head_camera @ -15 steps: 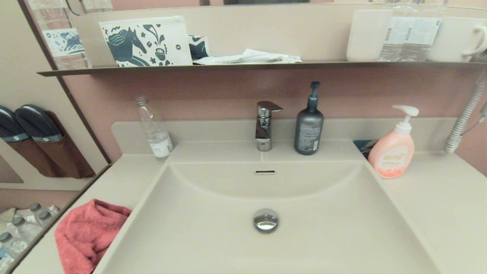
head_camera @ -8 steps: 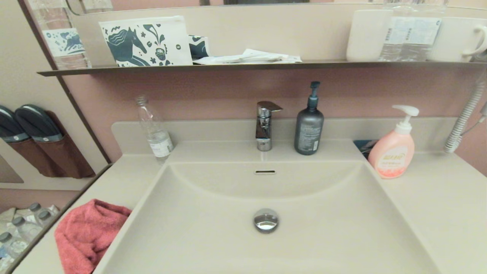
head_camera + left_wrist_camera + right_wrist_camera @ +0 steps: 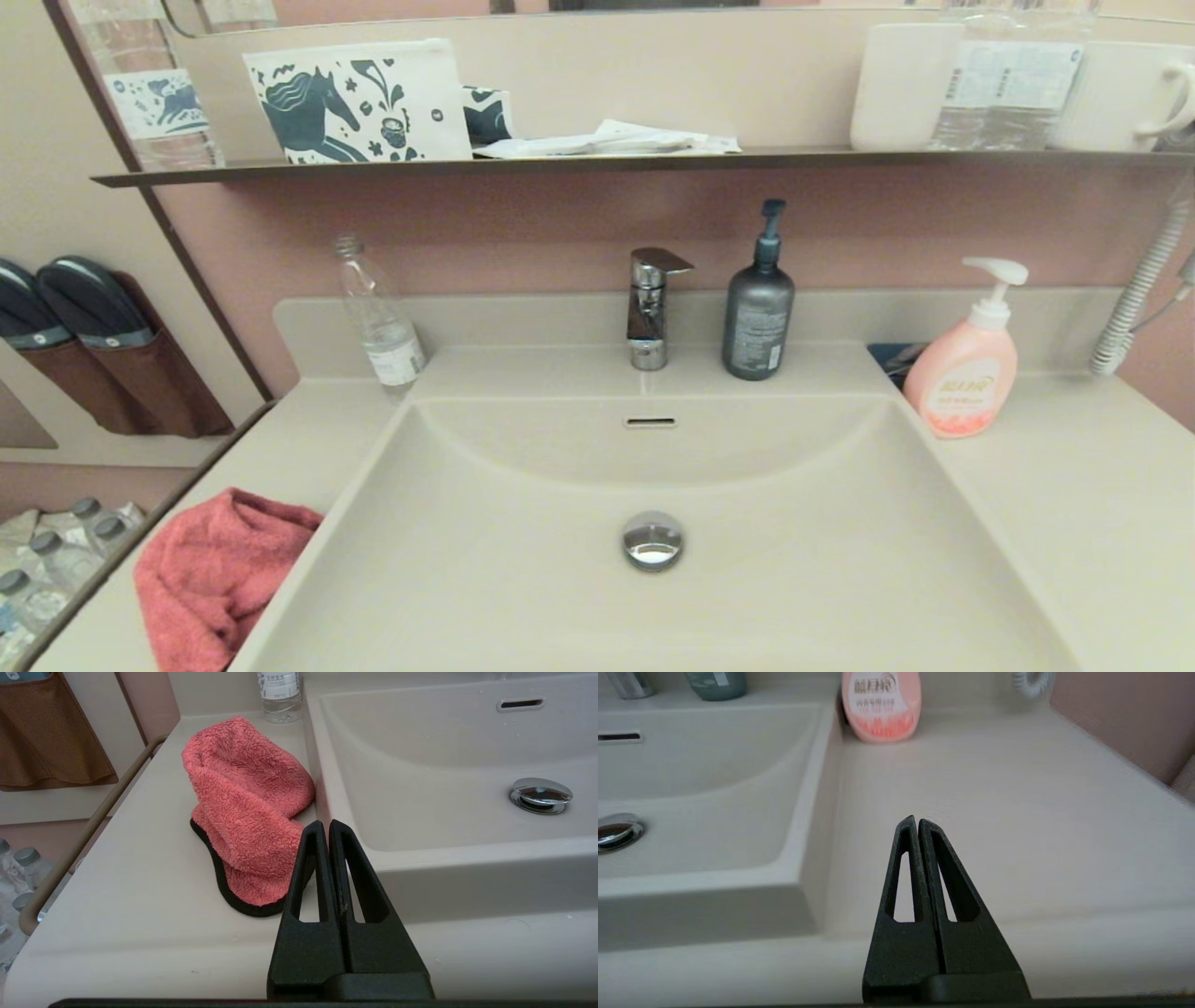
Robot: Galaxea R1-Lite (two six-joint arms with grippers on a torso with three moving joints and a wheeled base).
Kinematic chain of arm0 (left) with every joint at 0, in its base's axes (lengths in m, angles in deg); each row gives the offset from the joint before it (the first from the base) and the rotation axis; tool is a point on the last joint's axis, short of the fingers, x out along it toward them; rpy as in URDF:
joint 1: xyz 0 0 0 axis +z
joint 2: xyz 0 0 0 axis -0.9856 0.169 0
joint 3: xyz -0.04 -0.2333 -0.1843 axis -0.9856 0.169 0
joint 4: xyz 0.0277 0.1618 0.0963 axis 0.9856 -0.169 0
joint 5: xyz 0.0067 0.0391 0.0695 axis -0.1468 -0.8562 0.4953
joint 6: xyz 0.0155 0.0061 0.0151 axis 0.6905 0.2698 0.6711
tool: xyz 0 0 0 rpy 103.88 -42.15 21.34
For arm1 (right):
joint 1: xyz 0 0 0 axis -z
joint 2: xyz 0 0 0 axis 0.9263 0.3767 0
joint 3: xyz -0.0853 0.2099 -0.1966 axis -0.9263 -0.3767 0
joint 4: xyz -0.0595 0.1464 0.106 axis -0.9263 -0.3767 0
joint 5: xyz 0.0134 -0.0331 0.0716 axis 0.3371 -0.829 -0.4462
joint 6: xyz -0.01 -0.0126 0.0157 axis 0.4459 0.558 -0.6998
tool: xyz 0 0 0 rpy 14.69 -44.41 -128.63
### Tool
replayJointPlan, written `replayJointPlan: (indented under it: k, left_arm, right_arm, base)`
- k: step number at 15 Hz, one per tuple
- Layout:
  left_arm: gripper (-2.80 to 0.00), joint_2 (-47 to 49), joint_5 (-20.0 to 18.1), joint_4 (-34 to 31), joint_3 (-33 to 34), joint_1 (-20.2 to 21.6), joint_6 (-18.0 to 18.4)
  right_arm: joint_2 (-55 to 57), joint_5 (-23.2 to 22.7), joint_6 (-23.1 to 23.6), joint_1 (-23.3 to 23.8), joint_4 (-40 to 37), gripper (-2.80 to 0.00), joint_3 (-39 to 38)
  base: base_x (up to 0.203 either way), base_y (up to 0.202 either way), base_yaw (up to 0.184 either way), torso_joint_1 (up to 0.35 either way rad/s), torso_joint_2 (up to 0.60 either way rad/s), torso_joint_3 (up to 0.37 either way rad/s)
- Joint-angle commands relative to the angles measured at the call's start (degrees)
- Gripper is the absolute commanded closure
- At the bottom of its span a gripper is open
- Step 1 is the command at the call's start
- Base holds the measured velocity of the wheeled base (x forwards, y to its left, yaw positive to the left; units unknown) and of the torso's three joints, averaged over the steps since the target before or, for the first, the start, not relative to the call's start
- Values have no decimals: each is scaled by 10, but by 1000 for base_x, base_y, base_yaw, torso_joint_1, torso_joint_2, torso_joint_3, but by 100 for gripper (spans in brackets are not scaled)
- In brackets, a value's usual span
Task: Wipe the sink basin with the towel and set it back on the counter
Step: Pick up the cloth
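Note:
The coral-pink towel [image 3: 219,583] with its black trim lies crumpled on the counter [image 3: 280,448] left of the sink basin [image 3: 766,579]; it also shows in the left wrist view as the towel [image 3: 243,807]. The basin has a chrome drain plug [image 3: 653,539] and an overflow slot [image 3: 650,422]. My left gripper [image 3: 327,823] is shut and empty, held before the counter's front edge, near the towel's front end without touching it. My right gripper [image 3: 916,820] is shut and empty, over the counter [image 3: 994,812] right of the basin. Neither arm shows in the head view.
A clear bottle [image 3: 378,317], a chrome faucet [image 3: 649,303], a grey pump bottle [image 3: 758,308] and a pink soap dispenser [image 3: 966,359] stand along the back edge. A shelf [image 3: 607,163] with pouches and cups hangs above. A coiled cord [image 3: 1139,289] hangs far right.

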Motion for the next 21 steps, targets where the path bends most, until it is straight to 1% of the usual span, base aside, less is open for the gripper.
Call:
replayJointPlan:
  k: [1,3,4,6,15,21]
  left_arm:
    - [0,0,0,0,0,1,0]
    - [0,0,0,0,0,1,0]
    - [0,0,0,0,0,1,0]
    - [0,0,0,0,0,0,0]
    - [0,0,0,0,0,0,0]
    - [0,0,-1,0,0,0,0]
  right_arm:
    - [1,-11,11,0,6,0,-14]
    - [1,-35,21,0,3,0,-27]
    - [0,-41,36,0,-13,0,-28]
    - [1,-42,44,0,-14,0,-28]
    - [1,-40,-2,0,-12,0,-28]
    - [1,-40,-2,0,-12,0,-28]
  base:
    - [0,0,0,0,0,0]
    - [0,0,0,0,0,0]
    - [0,0,0,0,0,0]
    - [0,0,0,0,0,0]
    - [0,0,0,0,0,0]
    - [0,0,0,0,0,0]
